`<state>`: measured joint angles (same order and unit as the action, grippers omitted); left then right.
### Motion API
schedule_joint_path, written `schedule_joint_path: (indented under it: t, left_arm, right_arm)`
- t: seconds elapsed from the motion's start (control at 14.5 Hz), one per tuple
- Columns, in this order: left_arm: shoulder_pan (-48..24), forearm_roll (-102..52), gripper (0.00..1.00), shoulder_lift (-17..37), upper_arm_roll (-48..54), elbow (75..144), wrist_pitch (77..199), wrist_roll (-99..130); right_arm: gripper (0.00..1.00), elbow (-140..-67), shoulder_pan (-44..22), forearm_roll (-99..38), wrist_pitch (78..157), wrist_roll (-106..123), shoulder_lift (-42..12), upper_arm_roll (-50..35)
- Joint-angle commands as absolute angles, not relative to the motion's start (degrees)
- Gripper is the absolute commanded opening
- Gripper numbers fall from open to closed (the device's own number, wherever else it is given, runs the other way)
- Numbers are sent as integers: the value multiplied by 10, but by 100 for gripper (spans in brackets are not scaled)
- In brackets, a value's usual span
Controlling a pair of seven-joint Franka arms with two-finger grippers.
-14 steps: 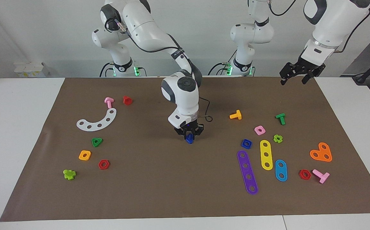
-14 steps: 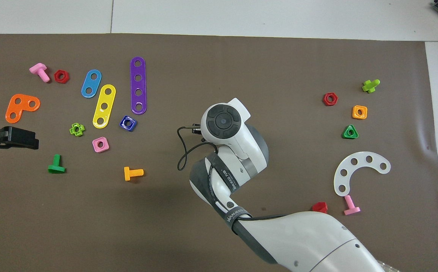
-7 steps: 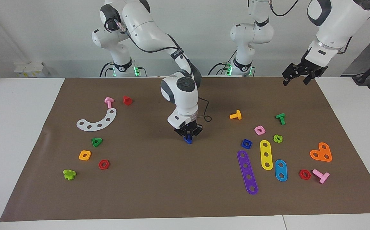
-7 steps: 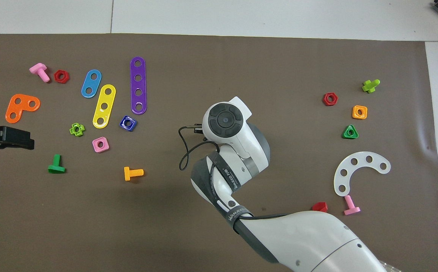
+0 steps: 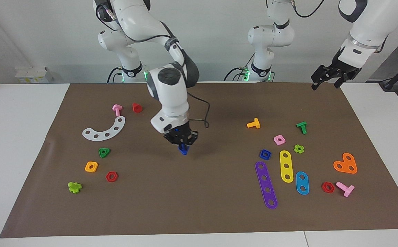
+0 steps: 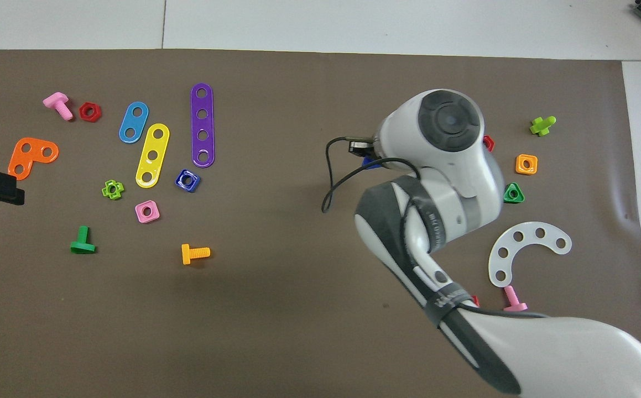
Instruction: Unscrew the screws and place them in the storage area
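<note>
The dark blue screw hangs pinched between the fingertips of the right gripper, its pointed end downward, lifted clear of the brown mat roughly midway along the table. In the overhead view only a sliver of the blue shows beside the wrist, the arm covering the rest.

Judging from the layout, this is the carry step: the screw is off its nut and needs to go to the loose collection toward the right arm's end of the table. Off to that side of the gripper lie the green triangular nut, the orange square nut, the red hex nut and the white curved strip; a bare patch of mat sits between them and the gripper.

To do it well, keep the pinch firm and the wrist level, since the piece is small, smooth plastic and could twist out. Travel low over the mat, stop short of the green nut, descend until the tip meets the mat, then release, so it does not bounce among its neighbours.

The left gripper waits with fingers spread, raised over the middle of the mat's edge at the left arm's end
</note>
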<state>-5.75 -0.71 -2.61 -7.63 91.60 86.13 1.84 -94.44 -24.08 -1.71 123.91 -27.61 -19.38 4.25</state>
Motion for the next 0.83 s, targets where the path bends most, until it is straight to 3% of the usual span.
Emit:
schedule_joint_path:
  t: [0.0,0.35,0.55,0.76]
  left_arm:
    - [-43,-1,100,16,-72,860,830,6]
    - [-50,-2,100,4,-67,883,837,7]
    - [-54,-2,100,-1,-66,908,887,5]
    - [-73,-2,100,-3,-66,912,896,9]
  right_arm:
    - [0,-1039,-155,-31,1241,-171,-122,33]
    - [0,-1133,-72,-34,1282,-61,-94,32]
    - [0,-1210,-56,-50,1350,-54,-86,32]
    - [0,-1227,-45,-83,1369,-43,-87,32]
